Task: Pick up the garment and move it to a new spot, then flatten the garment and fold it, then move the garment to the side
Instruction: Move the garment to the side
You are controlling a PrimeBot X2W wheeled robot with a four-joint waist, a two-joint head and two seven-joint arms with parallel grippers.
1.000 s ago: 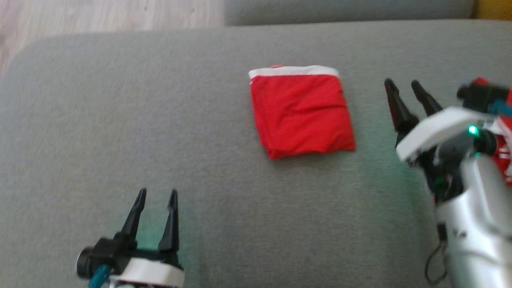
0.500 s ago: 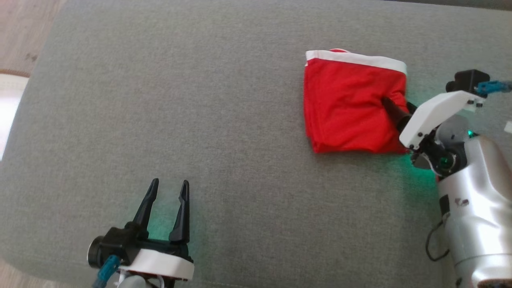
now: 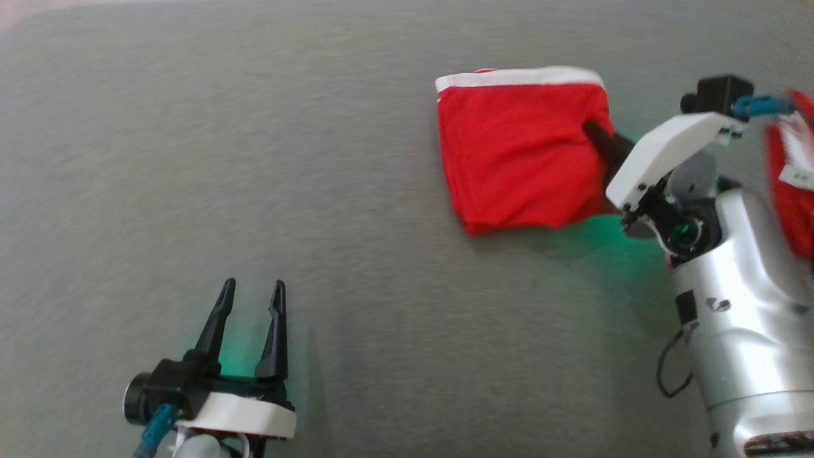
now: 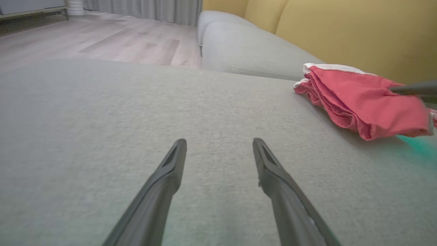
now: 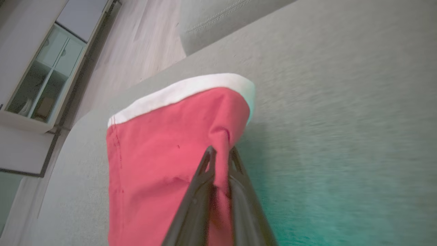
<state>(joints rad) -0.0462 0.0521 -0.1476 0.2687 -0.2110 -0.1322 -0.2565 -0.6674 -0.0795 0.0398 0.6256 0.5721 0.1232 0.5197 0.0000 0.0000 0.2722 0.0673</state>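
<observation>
- Head view: the folded red garment (image 3: pixel 518 149), with its white waistband turned toward the far edge, is seen on the grey seat cushion (image 3: pixel 254 127), in the far right part of it.
- The right gripper (image 3: pixel 594 130) is clenched on the garment's right-hand edge. In the right wrist view a ridge of red cloth is nipped between its two fingers (image 5: pixel 196 191), a little below the waistband corner.
- The left gripper (image 3: pixel 253 286) is spread and empty over the near left part of the cushion, well apart from the garment.
- In the left wrist view the pinched side of the garment is seen slightly raised off the cushion, and the layered edges on the opposite side lie loose.
- The step in hand is judged to be the last one: the folded garment is to be taken to the side.
- Whether every layer is caught in the pinch cannot be told. If only the top layer is held, the fold may be pulled open.
- A low, slow carry is therefore advised, with the free layers allowed to trail flat and no sudden swing.
- The pull is best directed toward the pinched edge, so that the stack is not pushed and bunched.
- Release is best made only once the garment lies flat on the cushion, and the fingers are then drawn straight back.
</observation>
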